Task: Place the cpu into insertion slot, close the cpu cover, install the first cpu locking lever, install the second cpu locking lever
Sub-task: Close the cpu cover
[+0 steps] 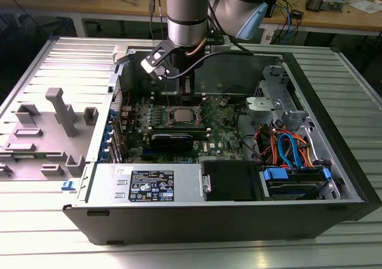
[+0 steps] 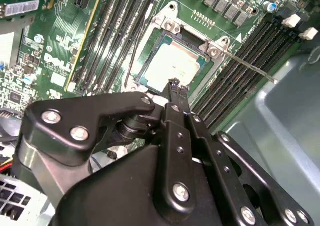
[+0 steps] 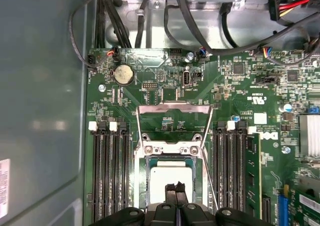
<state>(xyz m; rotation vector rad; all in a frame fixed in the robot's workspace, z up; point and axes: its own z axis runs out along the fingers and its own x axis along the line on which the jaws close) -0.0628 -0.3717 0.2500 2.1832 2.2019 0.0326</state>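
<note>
The cpu (image 3: 170,178) lies flat in the insertion slot (image 3: 167,149) on the green motherboard (image 1: 224,139), its silver top facing up (image 2: 172,65). The cpu cover (image 3: 174,106) is swung open and stands off the slot on its right side in the exterior view, with the board showing through its window. A thin locking lever (image 2: 250,65) sticks out free beside the slot. My gripper (image 3: 176,187) hangs just above the cpu with its black fingers pressed together and nothing between them. Both wrist views show the fingertips (image 2: 174,84) over the chip's near edge. In the exterior view the gripper (image 1: 185,92) is inside the case above the cpu (image 1: 181,115).
Long black memory slots (image 3: 107,171) flank the socket on both sides. The open computer case (image 1: 197,212) holds a power supply, drive bays (image 1: 295,182) and cable bundles (image 1: 286,144) on the exterior view's right. A grey fixture (image 1: 57,111) stands on the table at that view's left.
</note>
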